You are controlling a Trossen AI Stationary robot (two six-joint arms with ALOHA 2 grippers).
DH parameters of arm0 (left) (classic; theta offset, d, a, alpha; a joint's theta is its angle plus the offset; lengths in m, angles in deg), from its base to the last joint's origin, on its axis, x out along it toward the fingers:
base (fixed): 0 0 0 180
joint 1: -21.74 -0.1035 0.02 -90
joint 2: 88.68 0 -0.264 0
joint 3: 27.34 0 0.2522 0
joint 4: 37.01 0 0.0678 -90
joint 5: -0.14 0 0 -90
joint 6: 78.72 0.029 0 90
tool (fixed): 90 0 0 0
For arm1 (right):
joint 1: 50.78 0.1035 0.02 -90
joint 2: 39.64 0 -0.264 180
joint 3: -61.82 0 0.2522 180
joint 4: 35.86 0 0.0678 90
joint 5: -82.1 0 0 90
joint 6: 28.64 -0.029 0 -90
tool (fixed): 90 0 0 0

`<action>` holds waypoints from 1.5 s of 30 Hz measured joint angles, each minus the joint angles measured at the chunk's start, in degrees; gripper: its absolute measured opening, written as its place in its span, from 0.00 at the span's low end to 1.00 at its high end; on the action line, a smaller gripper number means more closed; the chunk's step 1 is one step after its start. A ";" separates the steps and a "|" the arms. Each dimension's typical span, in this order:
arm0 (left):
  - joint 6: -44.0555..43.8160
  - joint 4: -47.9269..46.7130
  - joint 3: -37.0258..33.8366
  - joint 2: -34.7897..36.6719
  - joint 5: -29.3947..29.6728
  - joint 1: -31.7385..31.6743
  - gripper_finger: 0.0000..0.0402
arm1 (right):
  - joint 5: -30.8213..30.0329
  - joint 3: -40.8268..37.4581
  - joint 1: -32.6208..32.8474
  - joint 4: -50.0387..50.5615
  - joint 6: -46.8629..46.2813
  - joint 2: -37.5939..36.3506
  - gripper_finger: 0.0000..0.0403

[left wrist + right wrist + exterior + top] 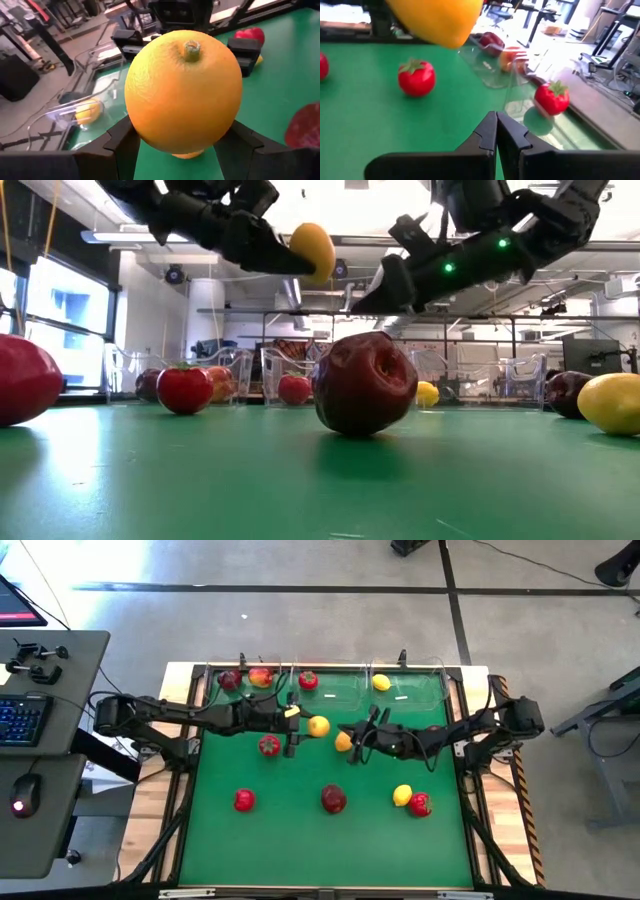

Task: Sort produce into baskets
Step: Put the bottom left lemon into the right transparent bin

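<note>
Gripping an orange (183,90) between its two fingers (122,142), the left pincer (303,724) hung above the green mat (300,840), just in front of the bins along the tabletop's far edge. The right pincer (356,740) hovered close beside it with its fingers pressed together and nothing in them; a second orange fruit (343,741) lay on the mat right by it. The left bin (212,690) held a dark apple (230,680) and a red-orange one (260,676), the middle bin (345,692) a green-topped red fruit (308,680), and the right bin (420,695) a lemon (381,682). Loose on the mat lay another green-topped fruit (269,746), a red one (243,800), a dark apple (333,799), a lemon (402,795) and a red fruit (420,804) touching it.
</note>
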 joint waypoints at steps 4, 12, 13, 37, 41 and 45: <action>-0.03 0.97 0.00 0.00 0.20 0.00 0.48 | -0.02 0.00 -0.57 -2.80 2.30 0.00 0.00; 0.25 2.14 0.00 -0.01 0.52 -0.71 0.48 | -2.89 0.00 -2.10 -6.88 5.06 0.00 0.00; -0.08 2.39 0.00 -0.01 0.52 -1.14 0.48 | -2.87 0.00 -2.44 -7.41 5.06 0.00 0.00; -4.23 1.41 0.02 -0.02 1.65 -4.33 0.48 | -2.22 12.71 -2.55 5.43 4.59 0.02 0.06; -4.59 1.14 0.02 0.00 1.67 -4.28 0.48 | -3.02 12.70 -2.61 6.79 3.75 0.02 0.19; -4.18 1.06 0.02 0.00 1.86 -4.24 0.48 | -3.08 12.68 -3.27 7.36 -0.67 0.02 0.33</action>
